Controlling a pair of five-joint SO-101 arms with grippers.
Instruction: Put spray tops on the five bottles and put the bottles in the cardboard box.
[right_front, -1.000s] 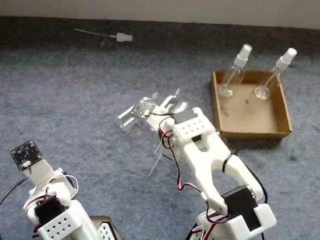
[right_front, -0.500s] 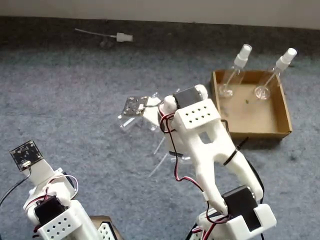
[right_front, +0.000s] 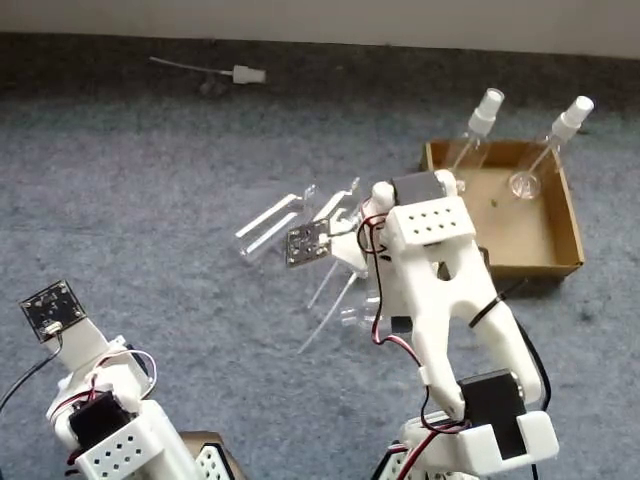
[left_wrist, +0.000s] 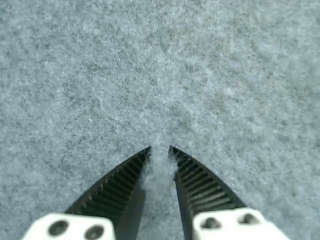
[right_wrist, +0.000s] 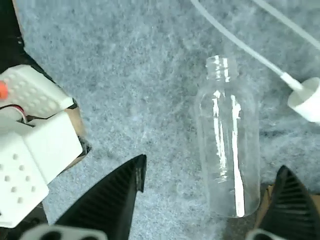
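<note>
My right gripper (right_wrist: 210, 175) is open wide just above the carpet. A clear uncapped bottle (right_wrist: 227, 155) lies on its side between the fingers, untouched. A white spray top (right_wrist: 305, 97) with its thin tube lies just past the bottle's neck. From above, the right arm (right_front: 425, 235) stands between the cardboard box (right_front: 500, 262) and two more clear bottles (right_front: 270, 222) lying on the carpet. Two capped bottles (right_front: 470, 140) stand inside the box. My left gripper (left_wrist: 159, 150) hangs low over bare carpet, shut with nothing in it.
One spray top with a tube (right_front: 240, 73) lies far off near the back wall. Loose thin tubes (right_front: 328, 305) lie on the carpet near the right arm. The left arm (right_front: 90, 400) stands at the front left, with open carpet beyond it.
The right arm's wrist has swung to the right, uncovering the two lying bottles. The left arm has not moved.
</note>
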